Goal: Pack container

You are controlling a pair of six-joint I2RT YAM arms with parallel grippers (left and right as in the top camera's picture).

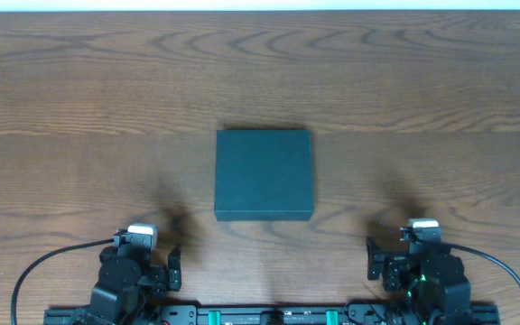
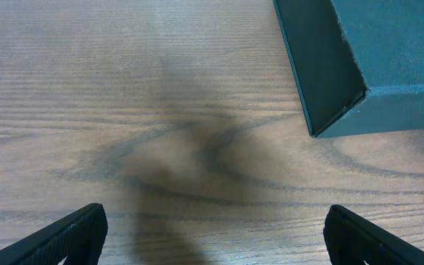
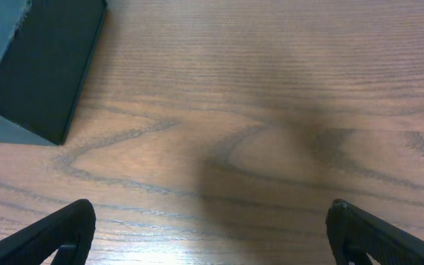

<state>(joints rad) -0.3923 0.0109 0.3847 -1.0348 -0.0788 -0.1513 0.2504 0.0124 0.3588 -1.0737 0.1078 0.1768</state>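
One dark teal-black matte square cardboard box (image 1: 264, 174), the container, sits flat on the brown wood-grain table (image 1: 79, 90). Top face is level, lid down, sides square to the black base rail (image 1: 269, 316). Hinge side: can't tell.

Left arm (image 1: 126, 271) sits robot-side and left of the container, well apart from it, no contact. Left jaws are wide and hold nothing, with only table surface between the two black fingers (image 2: 72, 235). In the left wrist view the container's near-left corner sits ahead and right of the jaws. One side wall is in shade, and there's light fraying along a top edge.

Right arm (image 1: 427, 271) mirrors it: robot-side and right of the container, well apart, no contact. Right jaws are wide and hold nothing, black fingers (image 3: 57, 235) spread over table surface. In the right wrist view the container's near-right corner sits ahead and left of the jaws, side wall dark.

Soft shadows lie on the table between each arm and the container. A black cable (image 1: 34, 271) loops out from the left arm, away from the container.
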